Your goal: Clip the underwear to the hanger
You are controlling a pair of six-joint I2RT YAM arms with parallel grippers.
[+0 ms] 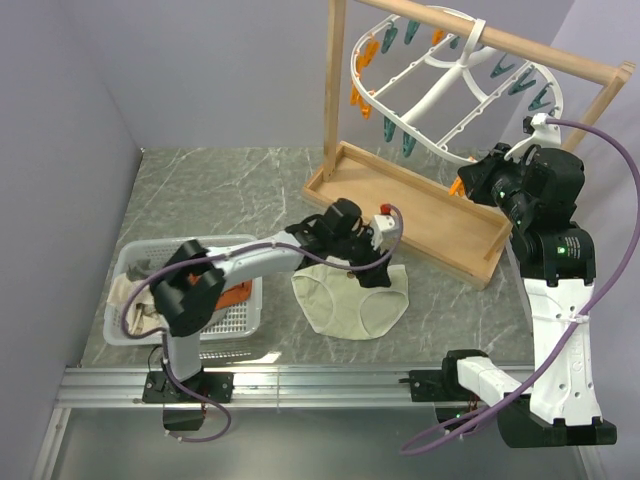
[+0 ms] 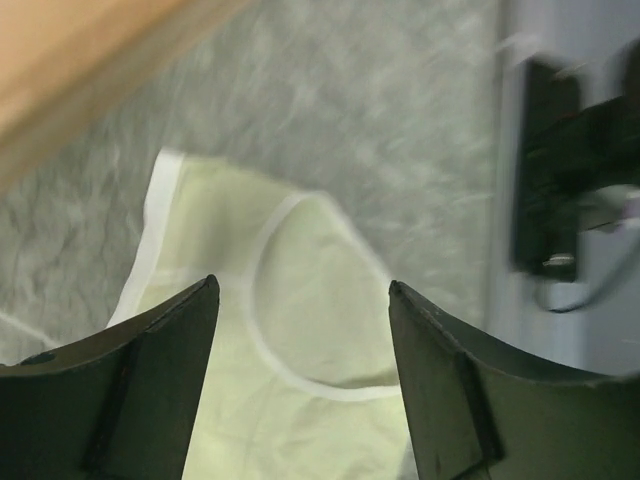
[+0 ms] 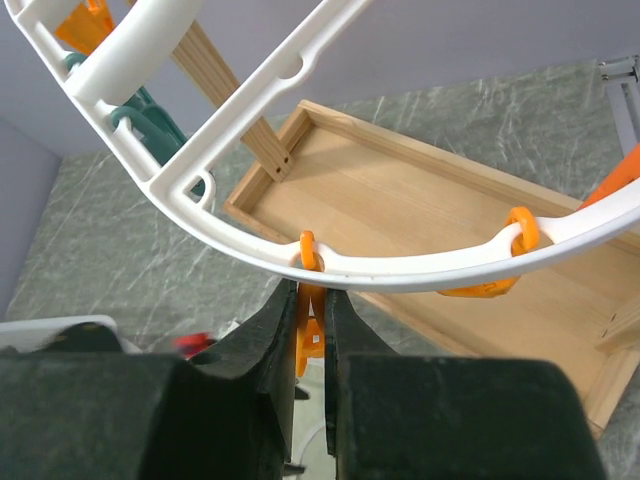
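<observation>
Pale yellow underwear (image 1: pixel 352 300) lies flat on the bench (image 1: pixel 220 190), white-trimmed leg holes showing. Above it the left claw (image 2: pixel 302 288) is apart; right claw (image 3: pixel 310 295) clamped on the hanger (image 3: pixel 400 270)'s orange peg (image 3: pixel 305 337).

My left wrist view is smeared with blur, and the underwear (image 2: pixel 220 230) runs off its bottom edge behind the fingers of the left gripper (image 2: pixel 303 288). From above, that wrist covers part of the waistband. The right gripper (image 3: pixel 311 290) pinches an orange clothespin (image 3: pixel 304 345), hiding most of it. The hanger (image 3: pixel 400 272) is in view from side to side. My left arm masks part of the basket (image 1: pixel 160 244).
</observation>
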